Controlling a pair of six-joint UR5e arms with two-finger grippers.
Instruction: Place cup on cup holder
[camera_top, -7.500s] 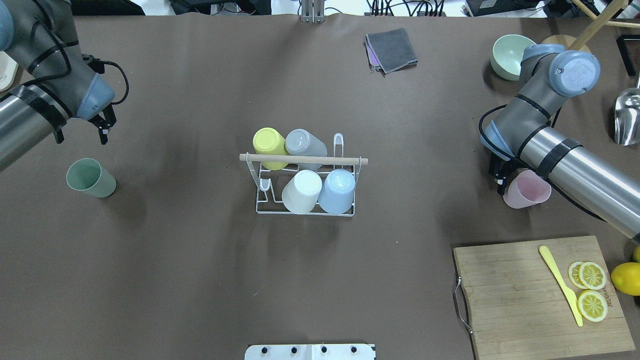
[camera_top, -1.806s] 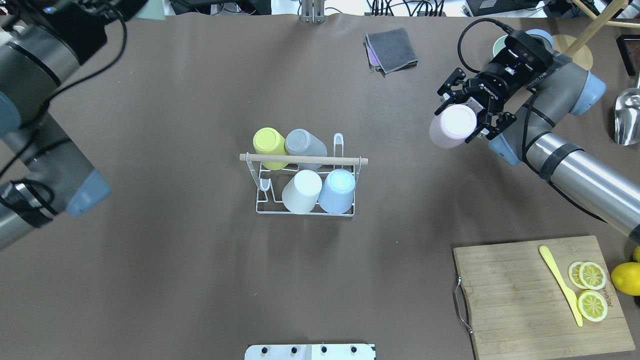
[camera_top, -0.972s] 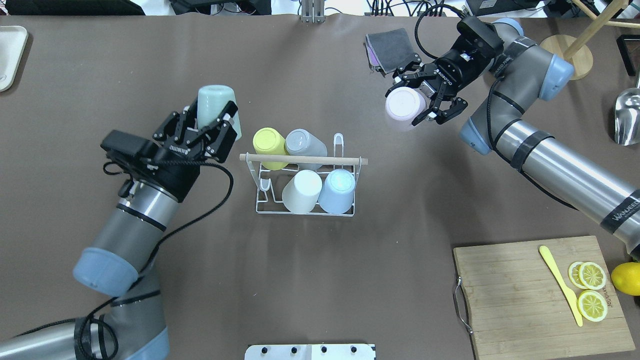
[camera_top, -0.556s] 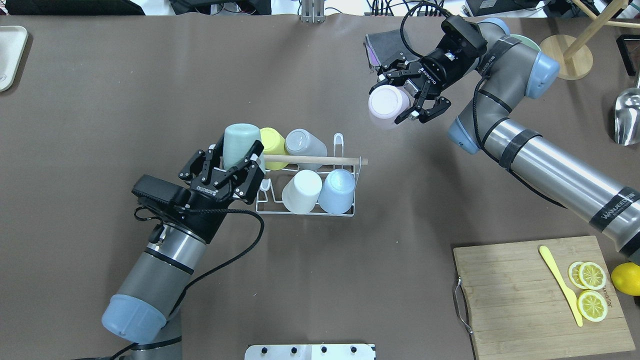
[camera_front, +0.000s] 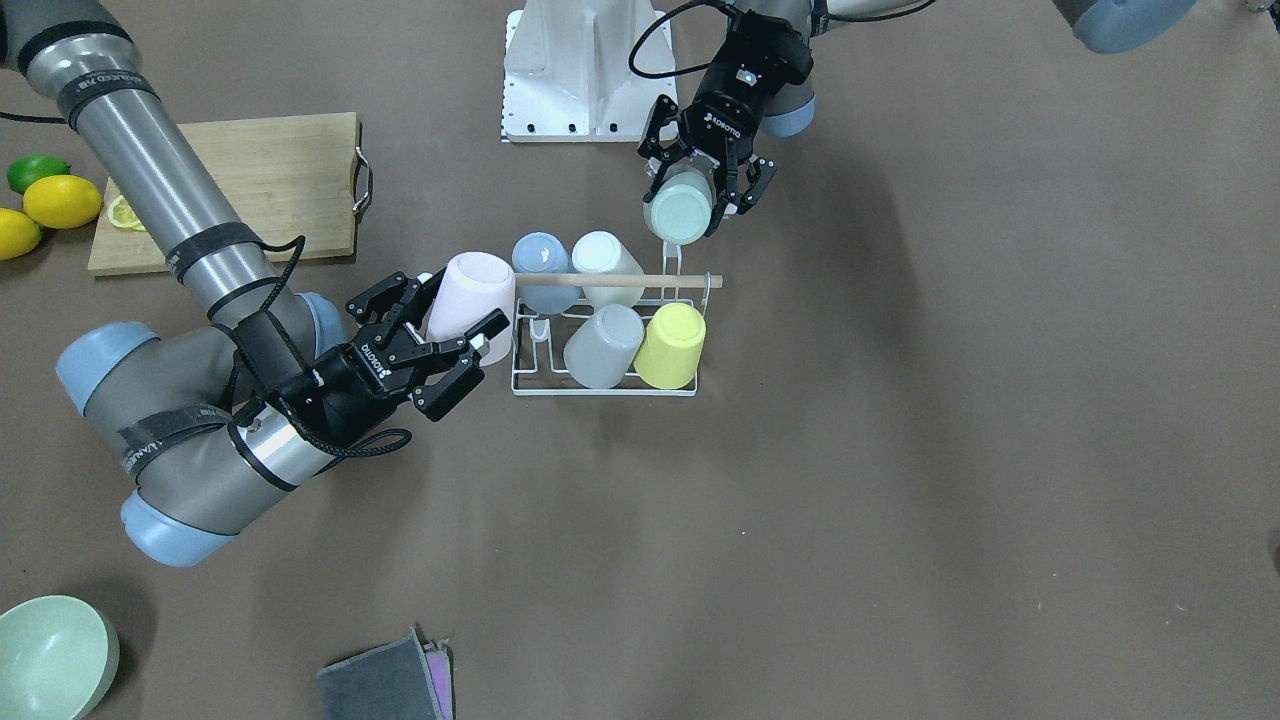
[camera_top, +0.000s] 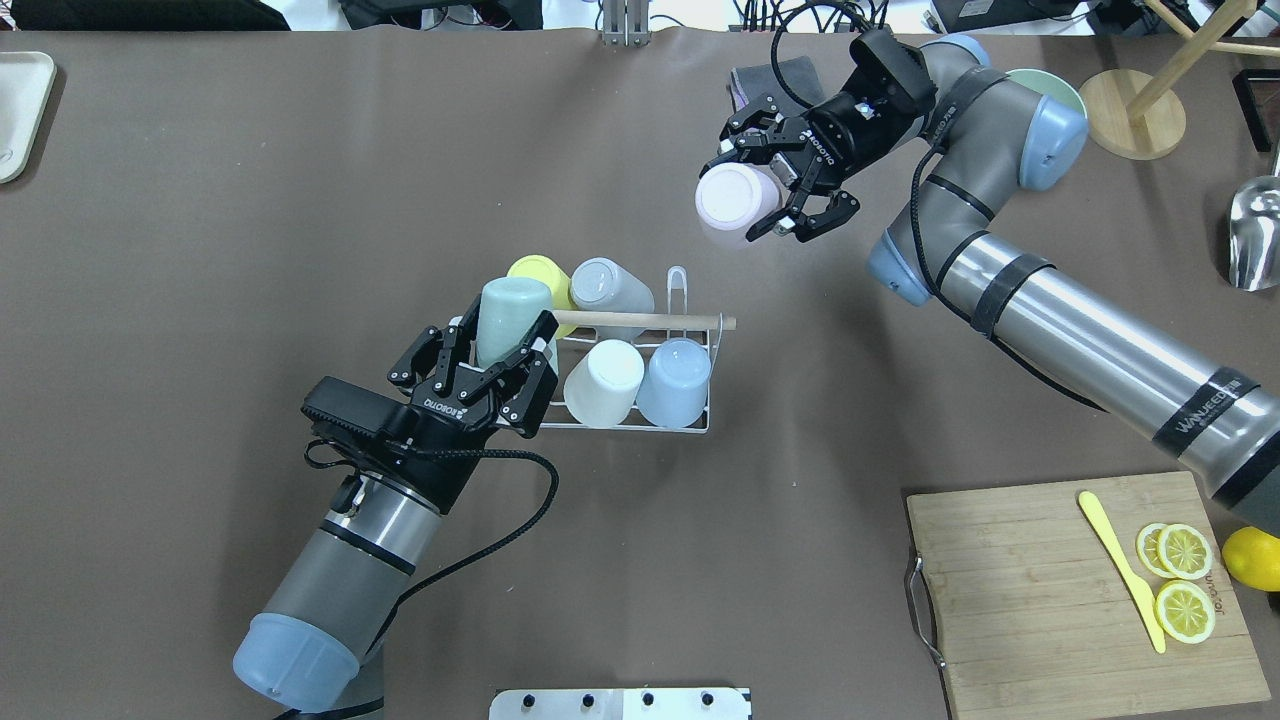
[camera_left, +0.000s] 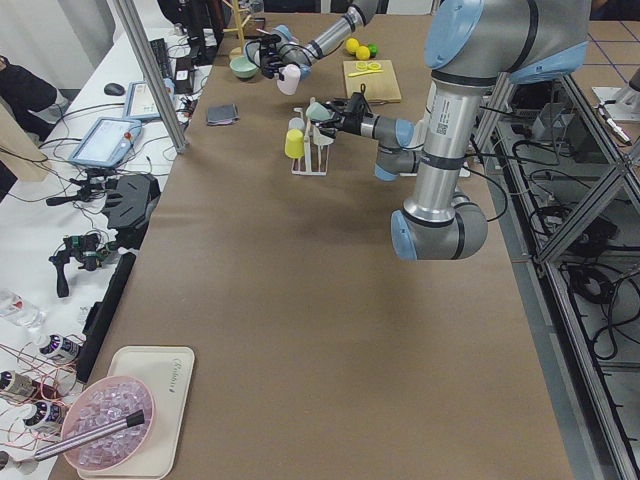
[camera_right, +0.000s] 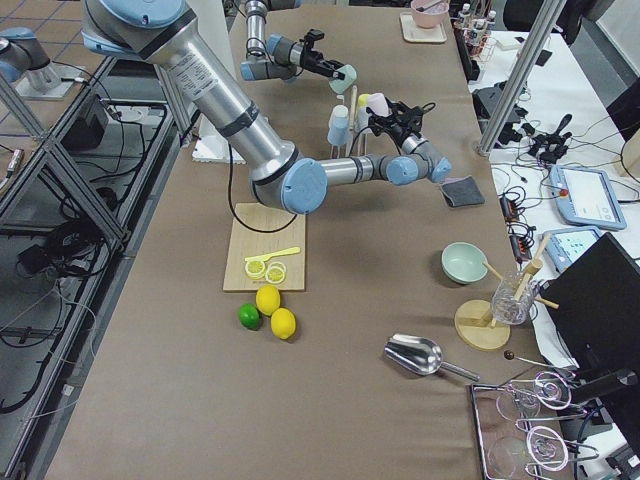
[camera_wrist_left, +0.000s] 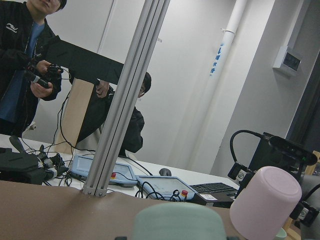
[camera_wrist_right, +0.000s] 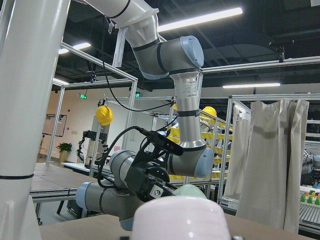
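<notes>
The cup holder (camera_top: 612, 425) is a white wire rack with a wooden rod handle (camera_top: 650, 321); it stands mid-table and carries a yellow, a grey, a white and a blue cup upside down. My left gripper (camera_top: 503, 330) is shut on a green cup (camera_top: 510, 305), held bottom-up over the rack's left end; in the front view the gripper (camera_front: 700, 195) holds that cup (camera_front: 678, 215) just behind the rack (camera_front: 600, 392). My right gripper (camera_top: 770, 190) is shut on a pink cup (camera_top: 725, 205), held in the air behind and right of the rack, close beside it in the front view (camera_front: 472, 290).
A wooden cutting board (camera_top: 1040, 590) with lemon slices and a yellow knife lies at the front right. A grey cloth (camera_front: 385, 685), a green bowl (camera_front: 50, 655), a wooden stand (camera_top: 1130, 130) and a metal scoop (camera_top: 1255, 235) lie at the far right.
Both grippers took their cups off the table and turned them over. The left has carried the green cup right to the rack's left end. The right has carried the pink cup left toward the rack.
</notes>
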